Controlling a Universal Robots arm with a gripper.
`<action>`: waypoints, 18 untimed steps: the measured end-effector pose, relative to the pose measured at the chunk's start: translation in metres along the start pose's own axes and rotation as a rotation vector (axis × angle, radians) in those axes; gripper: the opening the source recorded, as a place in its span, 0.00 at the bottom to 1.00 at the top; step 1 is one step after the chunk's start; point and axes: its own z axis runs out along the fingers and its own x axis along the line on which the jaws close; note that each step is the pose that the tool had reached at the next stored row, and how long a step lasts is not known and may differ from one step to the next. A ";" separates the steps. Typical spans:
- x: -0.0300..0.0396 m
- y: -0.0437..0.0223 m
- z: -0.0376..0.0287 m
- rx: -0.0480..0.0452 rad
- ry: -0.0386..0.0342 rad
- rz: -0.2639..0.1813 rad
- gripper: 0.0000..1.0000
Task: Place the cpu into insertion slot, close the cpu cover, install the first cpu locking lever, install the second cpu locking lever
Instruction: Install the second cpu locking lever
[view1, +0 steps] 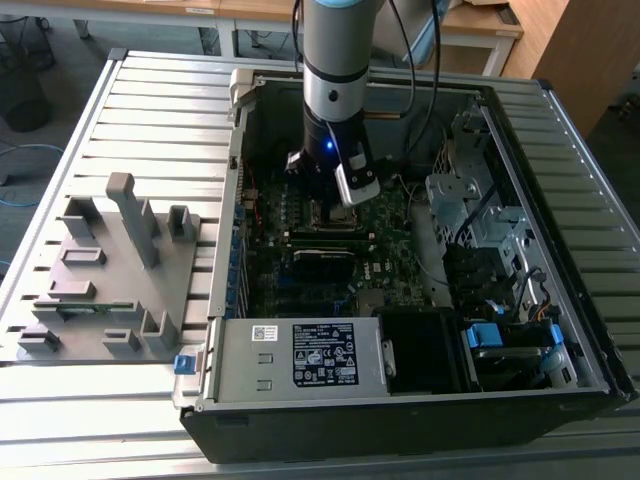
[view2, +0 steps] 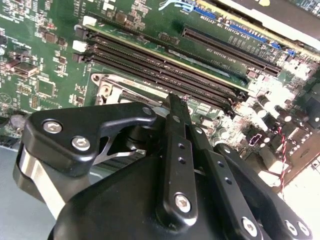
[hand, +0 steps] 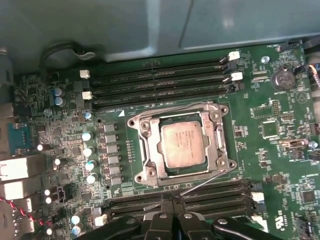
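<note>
Silver-grey cpu (hand: 183, 144) lies flat in the slot (hand: 150, 176), cover (hand: 214, 142) closed over its edges. One thin lever (hand: 205, 181) angles out from the socket corner toward the gripper (hand: 172, 201), whose fingers (hand: 164, 205) meet around the lever's end.

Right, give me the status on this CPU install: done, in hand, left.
Done: the cpu sits in the insertion slot with the cpu cover down over it. In hand: one locking lever angles free from the socket corner, its end at the shut gripper. Left: latching that lever; whether the other lever is locked, I cannot tell.
</note>
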 end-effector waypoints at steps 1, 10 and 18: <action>0.0007 -0.0002 0.0011 0.0001 0.0001 0.000 0.10; 0.0043 -0.0011 0.0033 -0.0001 -0.0001 0.000 0.10; 0.0119 -0.0026 0.0102 -0.0003 0.0001 0.000 0.10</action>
